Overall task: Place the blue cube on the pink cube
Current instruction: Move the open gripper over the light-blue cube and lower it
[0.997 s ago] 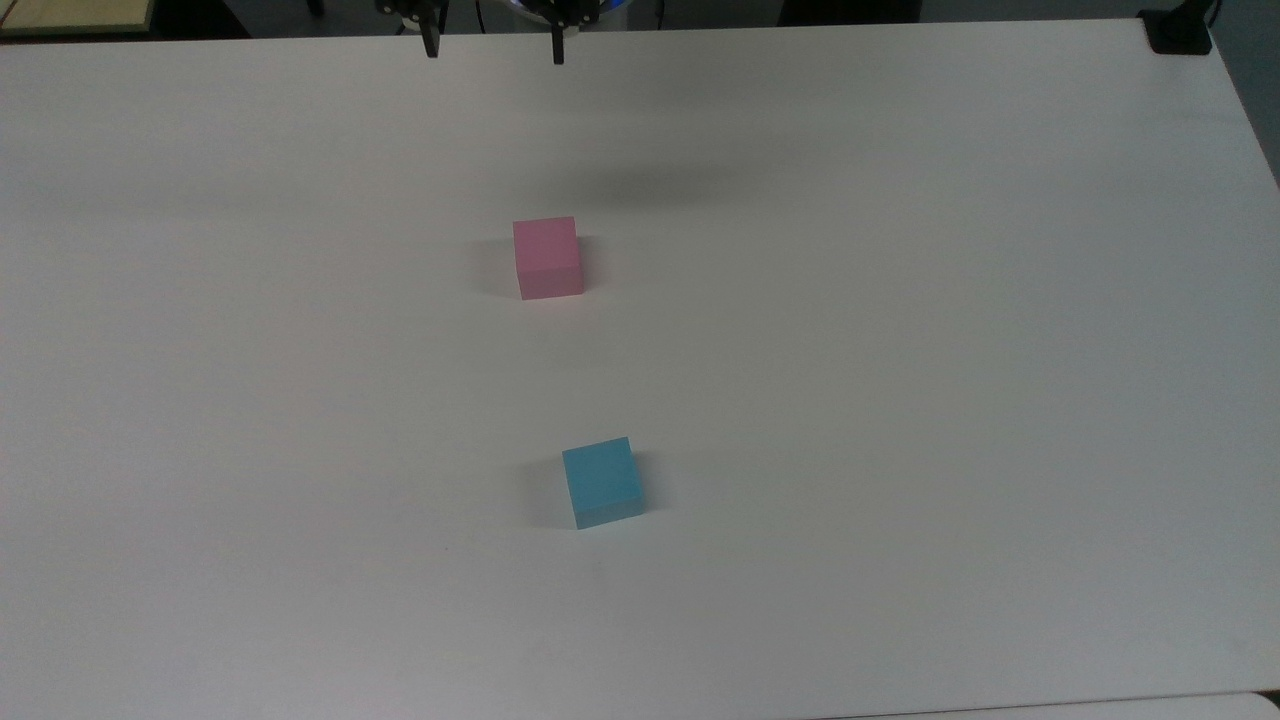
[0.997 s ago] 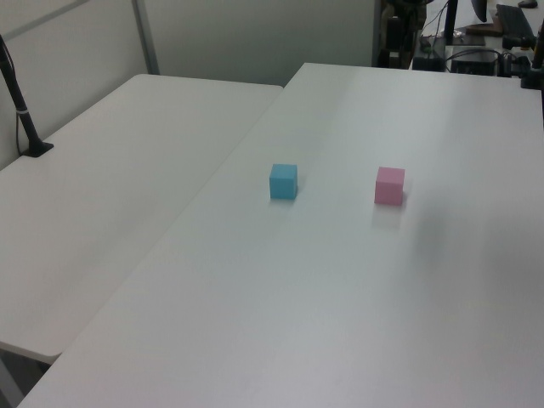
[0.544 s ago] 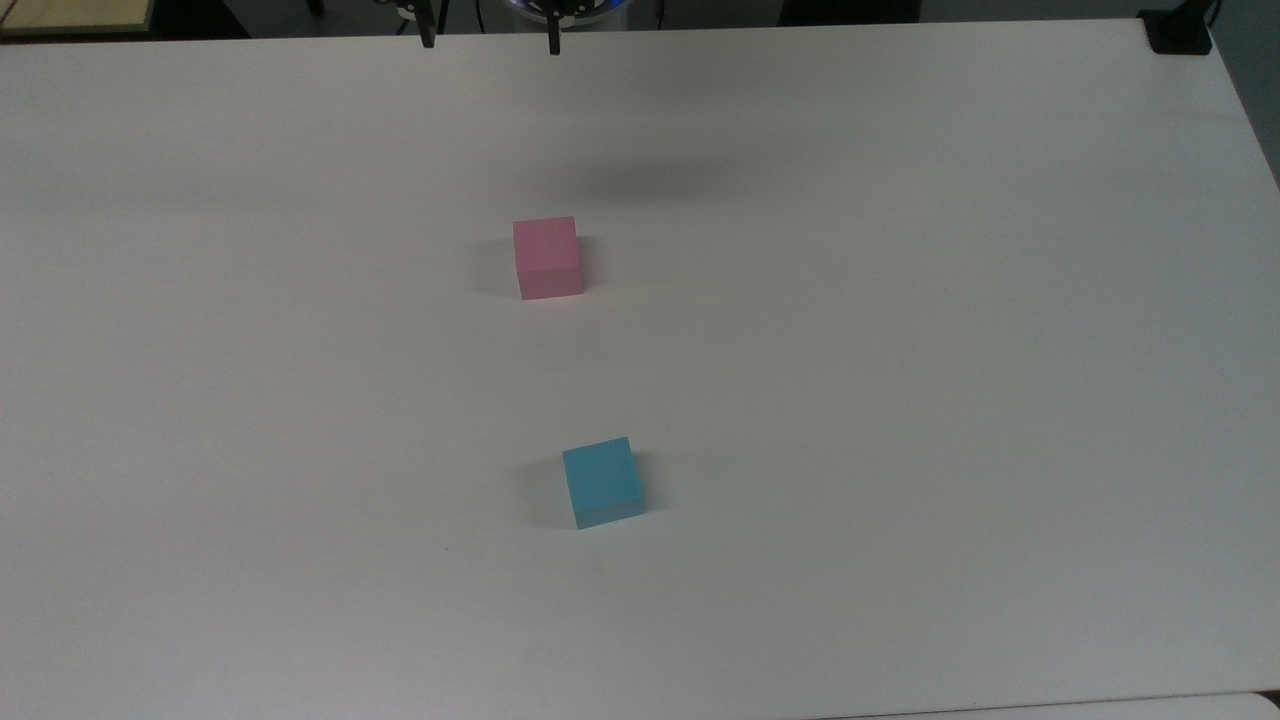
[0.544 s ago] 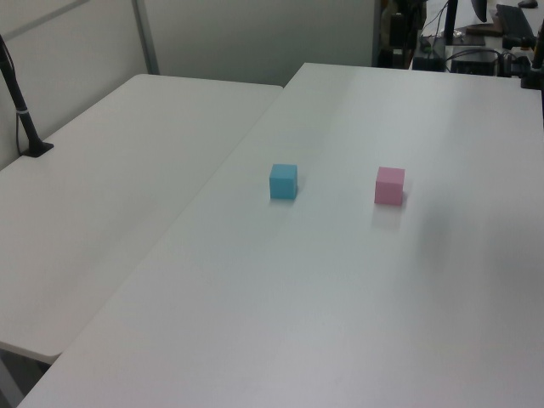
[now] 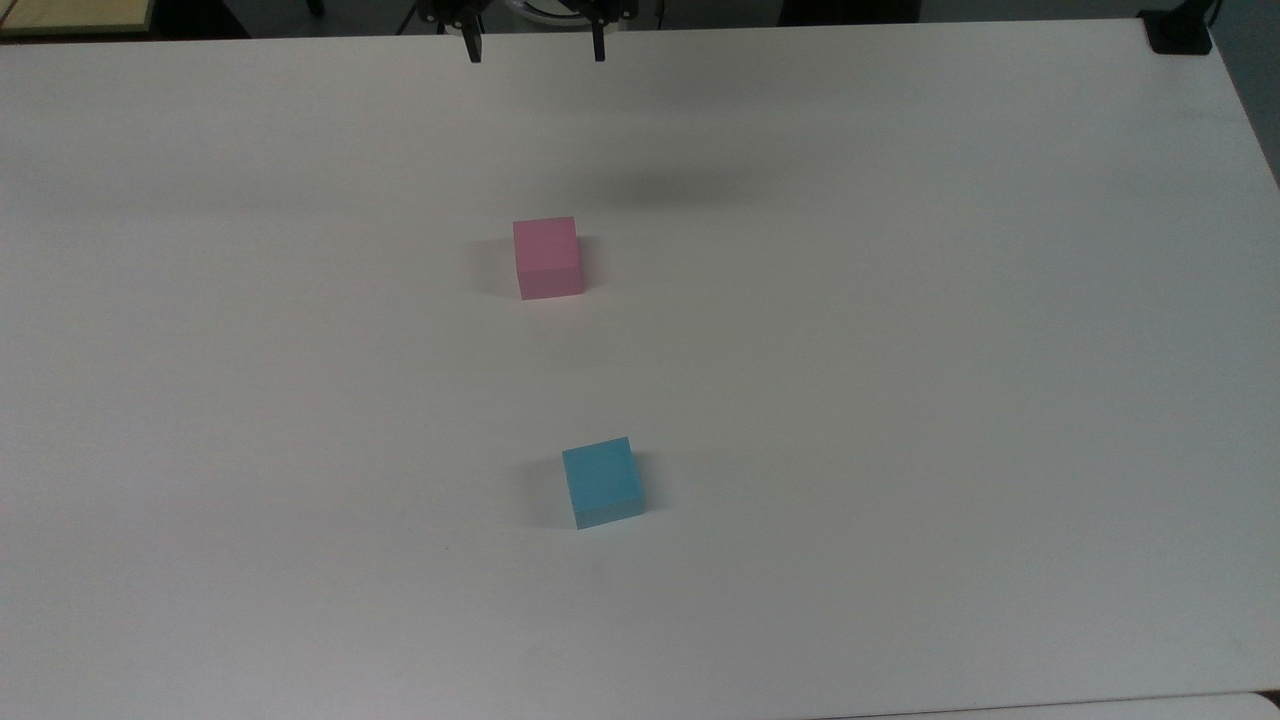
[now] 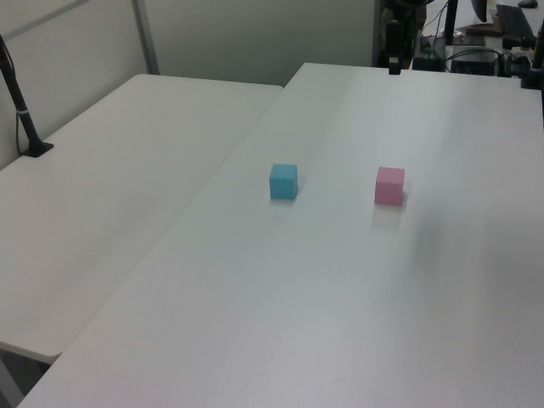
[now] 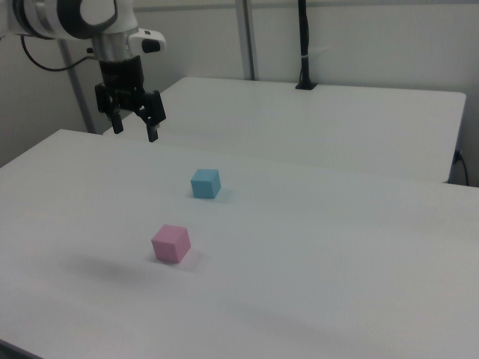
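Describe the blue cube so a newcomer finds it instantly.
On the large white table, two small cubes sit apart near the middle. The blue cube is the one farther from the gripper; its light-blue colour separates it from the same-sized pink cube.

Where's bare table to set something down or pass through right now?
Nearly all of the table is bare. The strip between pink cube and blue cube is free, as are both sides. The open gripper hangs high, away from both cubes. Nowhere is crowded.

two white tables side by side; black pole behind.
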Motion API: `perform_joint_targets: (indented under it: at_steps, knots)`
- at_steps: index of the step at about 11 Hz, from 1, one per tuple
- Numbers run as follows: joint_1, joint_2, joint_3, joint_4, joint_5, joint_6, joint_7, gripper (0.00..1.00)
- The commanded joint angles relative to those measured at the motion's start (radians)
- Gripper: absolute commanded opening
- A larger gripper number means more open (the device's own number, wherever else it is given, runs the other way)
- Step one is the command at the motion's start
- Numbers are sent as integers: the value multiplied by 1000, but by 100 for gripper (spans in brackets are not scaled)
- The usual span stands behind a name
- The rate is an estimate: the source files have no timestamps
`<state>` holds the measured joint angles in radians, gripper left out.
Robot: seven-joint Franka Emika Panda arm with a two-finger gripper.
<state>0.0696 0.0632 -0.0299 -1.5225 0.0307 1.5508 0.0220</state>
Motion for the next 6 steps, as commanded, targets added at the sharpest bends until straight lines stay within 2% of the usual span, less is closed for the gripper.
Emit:
perform_joint_targets:
  at_steps: [1, 4, 6]
  knots:
    - [82, 62, 1, 1, 38, 171, 16, 100]
    - [107, 183, -1, 2, 40, 441, 78, 100]
    - [130, 301, -10, 2, 28, 642, 128, 100]
